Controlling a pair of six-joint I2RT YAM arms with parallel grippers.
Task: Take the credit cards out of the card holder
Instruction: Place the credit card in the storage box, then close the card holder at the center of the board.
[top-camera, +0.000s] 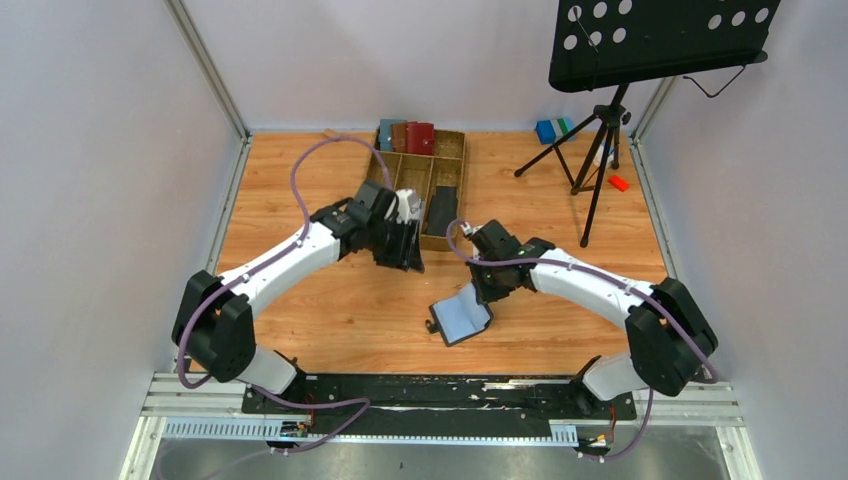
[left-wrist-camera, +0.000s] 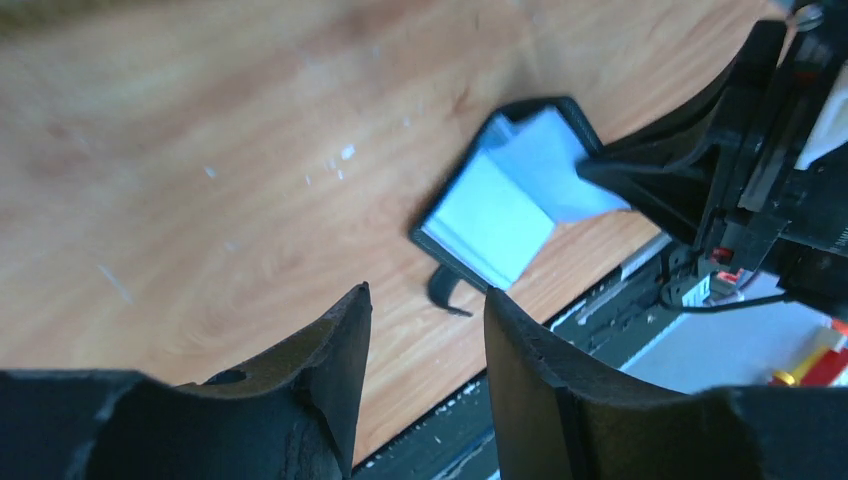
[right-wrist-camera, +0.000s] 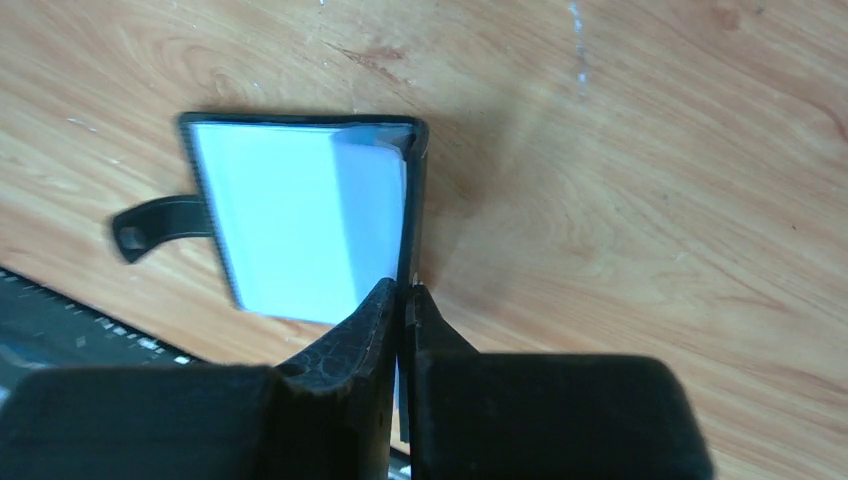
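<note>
Two pincers, right pincer (right-wrist-camera: 403, 292) clamped on upright flap of card holder (right-wrist-camera: 290, 220), left pincer (left-wrist-camera: 426, 305) half open, empty

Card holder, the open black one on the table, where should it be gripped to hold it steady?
On the card holder, pinch the raised cover at its free edge, coming from the side away from the closure tab. That half stands off the table, thin enough to pinch; the tab half lies flat. The right gripper is shut on it there.
</note>
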